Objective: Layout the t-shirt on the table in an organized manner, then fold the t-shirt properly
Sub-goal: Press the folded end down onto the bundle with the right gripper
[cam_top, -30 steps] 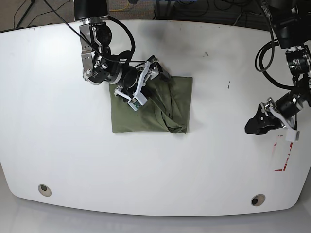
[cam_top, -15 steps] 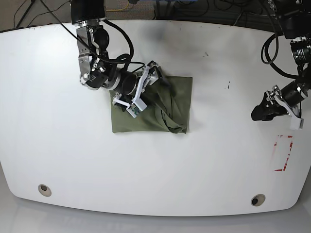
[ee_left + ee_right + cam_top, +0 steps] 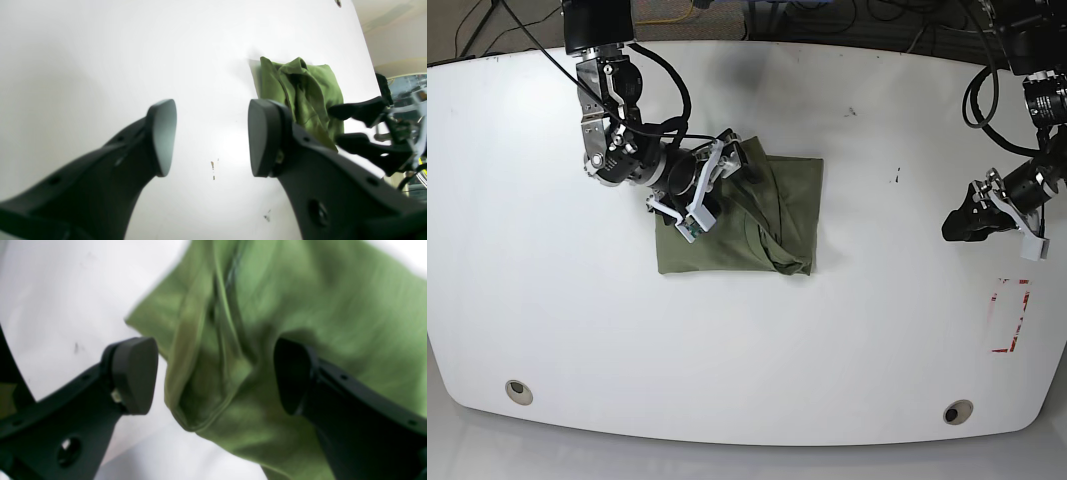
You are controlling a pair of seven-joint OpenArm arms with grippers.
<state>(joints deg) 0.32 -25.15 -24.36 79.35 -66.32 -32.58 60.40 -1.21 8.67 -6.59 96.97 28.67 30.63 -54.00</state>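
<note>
Over the folded t-shirt (image 3: 757, 215) on the bench (image 3: 827, 340), the empty, open right hand (image 3: 213, 373) should pinch the bunched edge squarely.

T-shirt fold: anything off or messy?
Yes. The t-shirt is a rough rectangle, but a bunched ridge of loose fabric runs down its right half to the lower right corner, so it does not lie flat on the table.
</note>
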